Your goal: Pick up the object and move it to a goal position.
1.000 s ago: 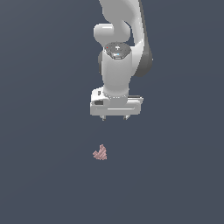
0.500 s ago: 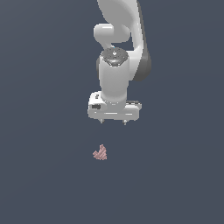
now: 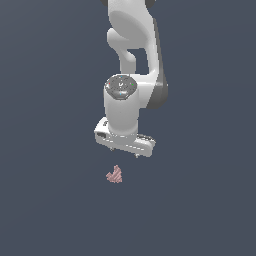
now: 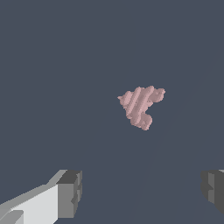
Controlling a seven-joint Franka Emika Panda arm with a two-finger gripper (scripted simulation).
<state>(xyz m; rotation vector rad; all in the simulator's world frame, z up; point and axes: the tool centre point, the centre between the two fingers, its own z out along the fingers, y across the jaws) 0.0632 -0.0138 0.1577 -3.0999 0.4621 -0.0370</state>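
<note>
Reaching down from the top of the exterior view, the white arm ends in a rounded wrist housing above the flat gripper body, which is canted so that its end toward the exterior view's right sits lower. The gripper hangs above the plain dark grey floor with its short fingertips pointing down. No brand, label or writing can be read anywhere in either view.

In the wrist view the two grey fingers stand wide apart with nothing between them — the jaws are spread and empty. The object, a small dusty-pink lump with ridged, spiky lobes, lies on the floor just below the gripper and slightly toward the exterior view's left of its centre, not touching it. In the wrist view it lies beyond the fingertips, apart from both.

Compared with the earlier frames, the gripper has come lower and closer to the object and its body has turned and tilted — the object itself has stayed where it was.
</note>
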